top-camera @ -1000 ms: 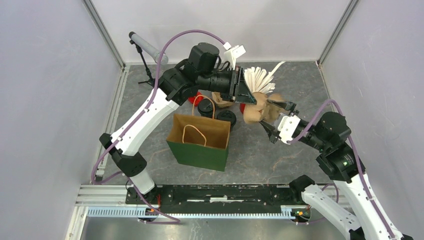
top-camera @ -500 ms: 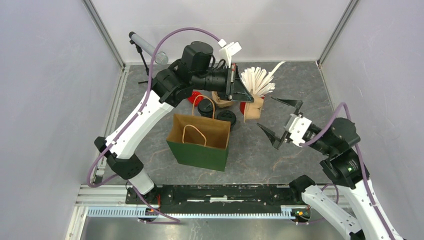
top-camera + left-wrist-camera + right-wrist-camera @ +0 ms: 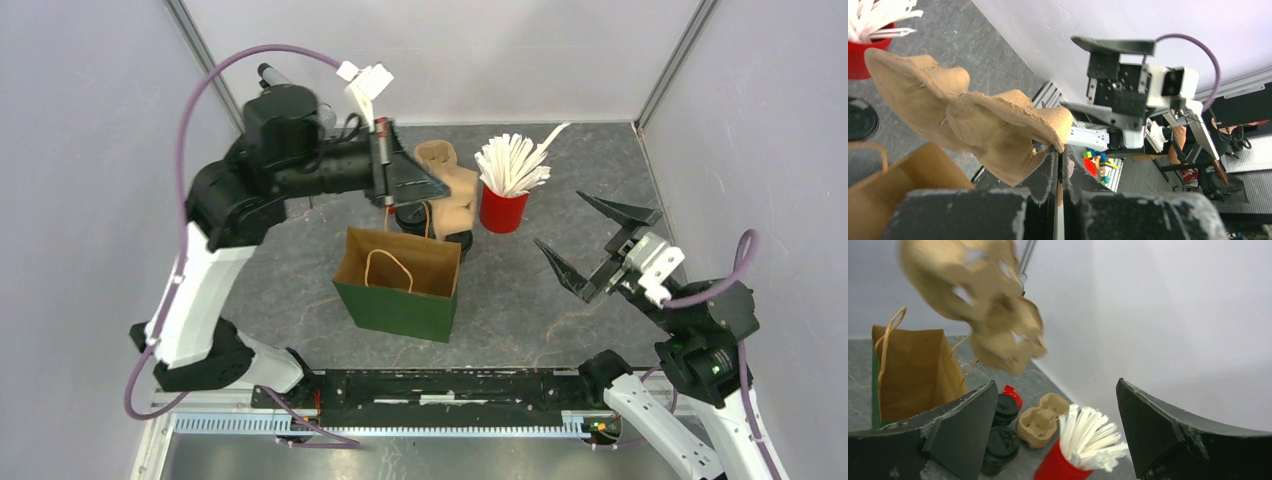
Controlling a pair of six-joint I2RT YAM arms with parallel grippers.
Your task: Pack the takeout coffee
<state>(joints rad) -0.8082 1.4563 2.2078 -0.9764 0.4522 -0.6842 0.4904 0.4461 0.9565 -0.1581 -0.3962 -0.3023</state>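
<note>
**Carrier up in the left grip, right jaws empty**

Your left gripper (image 3: 438, 188) is pinching the edge of the moulded cardboard cup carrier (image 3: 455, 188). Its jaws are closed tight on the pulp, with almost no gap showing in the left wrist view. The carrier is hanging in the air just behind the back edge of the open paper bag (image 3: 395, 310), over the two black-lidded coffee cups (image 3: 408, 218) standing on the table (image 3: 560, 320). It is sitting clear of the bag, not inside it.

Your right gripper (image 3: 558, 220) is hovering well off to the right, jaws spread wide with nothing between them. The red cup (image 3: 503, 212) of white stirrers (image 3: 512, 162) is standing just beside the held carrier. In the right wrist view a second carrier (image 3: 1040, 422) is lying by the cups.
</note>
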